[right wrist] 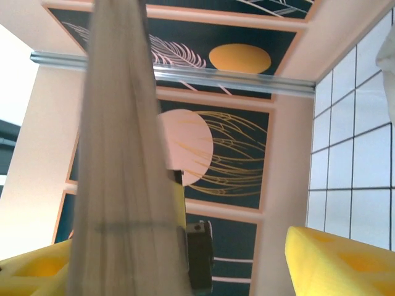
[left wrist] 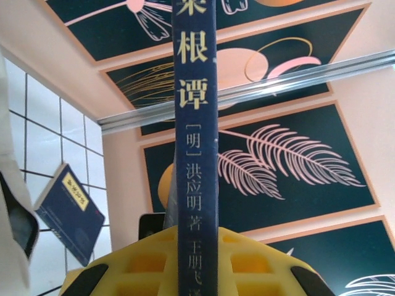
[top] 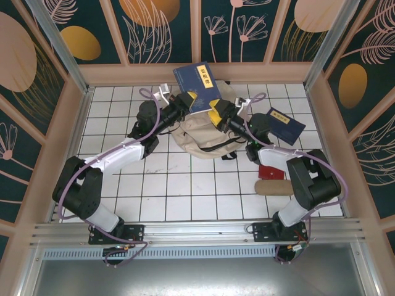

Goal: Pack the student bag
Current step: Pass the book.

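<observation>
The student bag (top: 199,137), beige with black straps, lies at the middle of the table; its fabric edge (left wrist: 7,185) shows in the left wrist view. A navy book (top: 196,85) stands upright over the bag's far end. My left gripper (top: 186,101) is shut on it, and its spine (left wrist: 196,123) runs between the yellow fingers (left wrist: 139,265). My right gripper (top: 217,112) is open on the book's other side. The book's page edge (right wrist: 120,154) rests against one yellow finger (right wrist: 31,271), with a wide gap to the other finger (right wrist: 345,259).
A second navy book (top: 285,125) lies right of the bag, also seen as the book with a yellow label (left wrist: 68,209). A red item (top: 271,171) and a tan roll (top: 274,187) lie near the right arm. Patterned walls enclose the tiled table (top: 123,111).
</observation>
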`<move>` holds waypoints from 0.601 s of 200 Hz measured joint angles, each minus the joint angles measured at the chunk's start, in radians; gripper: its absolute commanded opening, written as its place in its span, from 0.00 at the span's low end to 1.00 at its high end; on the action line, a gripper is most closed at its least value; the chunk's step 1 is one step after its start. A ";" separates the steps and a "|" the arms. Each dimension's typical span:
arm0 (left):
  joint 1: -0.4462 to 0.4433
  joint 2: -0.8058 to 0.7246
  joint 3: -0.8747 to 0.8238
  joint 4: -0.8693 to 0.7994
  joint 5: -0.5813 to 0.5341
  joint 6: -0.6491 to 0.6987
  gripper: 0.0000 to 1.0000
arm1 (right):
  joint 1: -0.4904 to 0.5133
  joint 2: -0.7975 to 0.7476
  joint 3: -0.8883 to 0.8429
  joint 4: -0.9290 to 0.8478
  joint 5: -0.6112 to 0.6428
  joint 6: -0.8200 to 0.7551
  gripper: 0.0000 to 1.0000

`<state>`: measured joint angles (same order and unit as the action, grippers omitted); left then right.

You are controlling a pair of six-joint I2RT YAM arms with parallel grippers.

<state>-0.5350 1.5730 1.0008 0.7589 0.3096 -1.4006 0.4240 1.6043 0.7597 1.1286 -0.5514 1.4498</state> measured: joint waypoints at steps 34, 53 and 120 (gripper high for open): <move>0.000 0.022 0.000 0.028 0.000 -0.035 0.00 | 0.021 0.051 0.047 0.052 0.055 0.032 0.55; 0.000 0.039 0.000 0.039 0.000 -0.050 0.02 | 0.031 0.093 0.081 0.074 0.066 0.060 0.40; -0.002 0.025 -0.001 -0.089 -0.042 0.015 0.66 | 0.021 0.082 0.092 -0.039 0.083 0.006 0.01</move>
<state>-0.5369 1.5978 1.0000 0.6701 0.2672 -1.3857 0.4454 1.6863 0.8516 1.0901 -0.4683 1.4559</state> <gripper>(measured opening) 0.573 0.130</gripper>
